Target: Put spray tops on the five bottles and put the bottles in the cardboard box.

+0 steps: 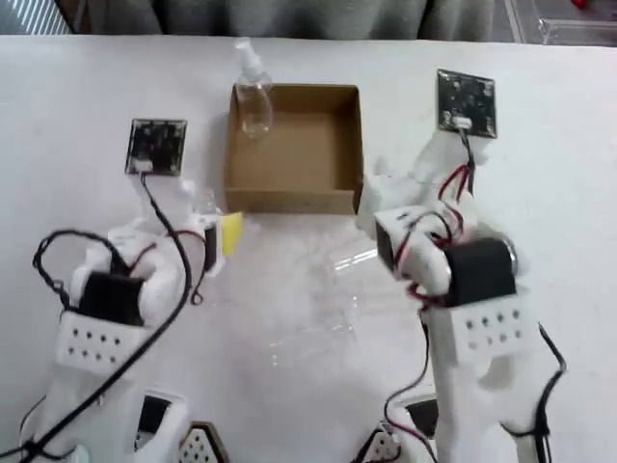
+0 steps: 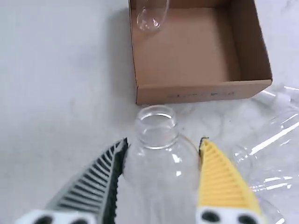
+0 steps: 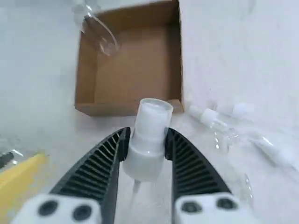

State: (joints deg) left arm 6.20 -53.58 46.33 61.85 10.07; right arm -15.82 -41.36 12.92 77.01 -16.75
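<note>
Uncapped bottle (image 2: 156, 140), spray top (image 3: 150, 140) poised by the box (image 2: 201, 89)
Left pincer (image 2: 162, 143) clamps the bottle just before the box; right pincer (image 3: 146, 132) grips the spray top. Thin, slick plastic likely dents, so hold it at the shoulder.

A clear uncapped bottle (image 2: 156, 161) and a white spray top (image 3: 148, 140) are being gripped before the cardboard box (image 1: 289, 200), where a capped bottle (image 1: 254, 101) is leaning in a corner.

Robotics lab bench — white table (image 1: 540, 87), two wired arms (image 1: 472, 289), bare camera boards (image 1: 157, 147) — grey cloth (image 1: 289, 14) behind.
</note>
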